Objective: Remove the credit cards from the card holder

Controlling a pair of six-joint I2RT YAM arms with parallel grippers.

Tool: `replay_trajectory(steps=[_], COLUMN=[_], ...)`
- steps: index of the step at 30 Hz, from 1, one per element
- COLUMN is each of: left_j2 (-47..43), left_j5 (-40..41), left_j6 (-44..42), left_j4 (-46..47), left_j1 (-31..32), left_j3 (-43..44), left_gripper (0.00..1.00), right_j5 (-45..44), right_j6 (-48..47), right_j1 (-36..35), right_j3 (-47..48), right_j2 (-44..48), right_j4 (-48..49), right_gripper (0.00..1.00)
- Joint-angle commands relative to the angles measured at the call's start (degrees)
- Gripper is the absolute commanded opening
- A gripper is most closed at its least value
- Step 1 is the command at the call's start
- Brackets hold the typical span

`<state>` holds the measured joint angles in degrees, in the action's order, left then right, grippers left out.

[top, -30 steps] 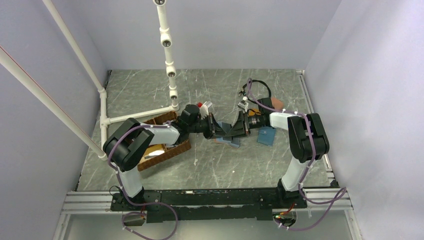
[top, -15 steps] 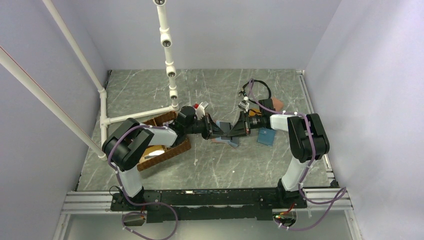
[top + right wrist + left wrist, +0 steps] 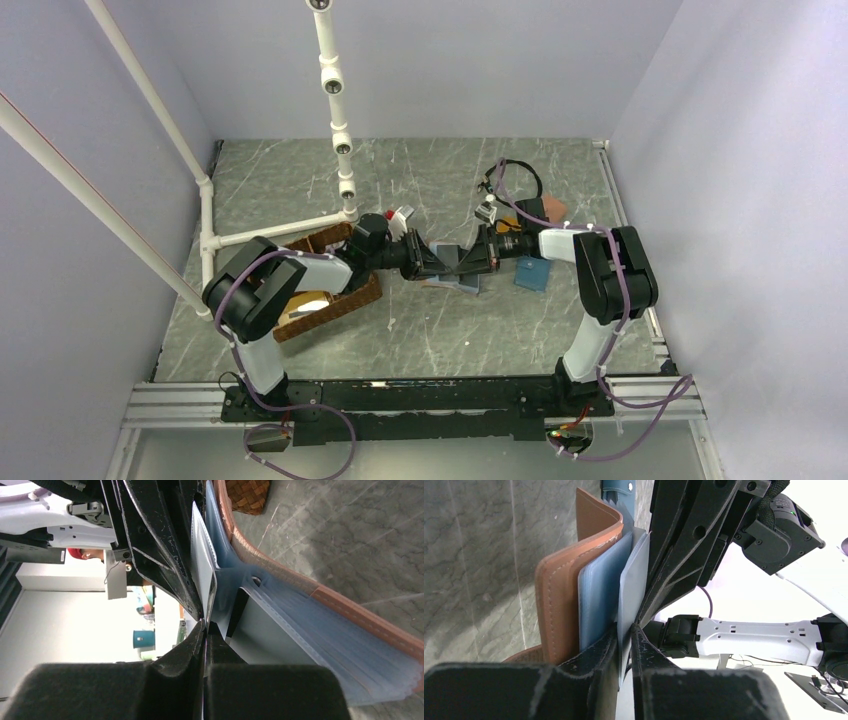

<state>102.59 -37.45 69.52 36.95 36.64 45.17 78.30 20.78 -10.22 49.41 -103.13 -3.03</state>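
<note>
Where the two arms reach in from the near edge of the table (image 3: 450,330), they meet tip to tip over the holder (image 3: 556,590). It sits on the marbled top about mid-table. It is open, with its salmon cover bowed outward and its light-blue pockets fanned away from the cover.

The left gripper (image 3: 625,645) comes at the holder from the left. Its fingers are pressed together on the edge of one pale pocket leaf. The right gripper (image 3: 205,630) comes from the right, and its fingers are closed on that same thin leaf, nose to nose with the left one. The leaf is lifted clear of the other pockets. What looks like a grey card (image 3: 201,555) lies inside its clear sleeve, but I cannot tell how far it is out. I cannot make out any other cards.

A brown woven basket (image 3: 350,298) lies to the left of the holder, a little nearer, partly under the left arm. A teal wallet (image 3: 532,272) lies flat to the right of the holder, under the right arm. Beyond the holder to the right, an orange wallet (image 3: 553,208) peeks out behind that arm, and a black cable (image 3: 520,168) loops farther back. Farther off, beyond the holder to the left, stands a white pipe frame (image 3: 335,90).
</note>
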Motion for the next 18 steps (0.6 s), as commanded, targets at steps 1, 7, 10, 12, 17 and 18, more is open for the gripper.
replay_trajectory(steps=[1, 7, 10, 12, 17, 18], left_j2=[-2.8, -1.8, -1.5, -1.5, -0.8, -0.7], left_j5=[1.1, 0.0, 0.0, -0.1, 0.0, 0.1], left_j6=[0.6, 2.6, 2.7, 2.3, 1.2, 1.2], left_j4=[1.9, 5.8, 5.6, 4.2, 0.2, 0.0], left_j1=[-1.5, -2.3, -2.4, -2.5, -2.5, -2.6], left_j3=[-0.8, -2.6, -2.9, -2.7, -1.8, -1.8], left_gripper=[0.18, 0.20, 0.21, 0.21, 0.14, 0.13], right_j5=[3.1, 3.6, 3.8, 3.7, 3.5, 3.4], right_j6=[-1.2, -0.5, -0.7, -1.0, -2.8, -3.4], right_j1=[-0.3, -0.2, -0.1, -0.1, 0.0, 0.1], right_j3=[0.7, 0.4, 0.3, 0.4, 1.1, 1.4], right_j2=[-0.6, -2.5, -3.6, -4.3, -6.2, -6.5], right_j4=[-0.2, 0.7, 0.4, 0.1, -1.8, -2.5], right_gripper=[0.00, 0.00, 0.00, 0.00, 0.00, 0.00])
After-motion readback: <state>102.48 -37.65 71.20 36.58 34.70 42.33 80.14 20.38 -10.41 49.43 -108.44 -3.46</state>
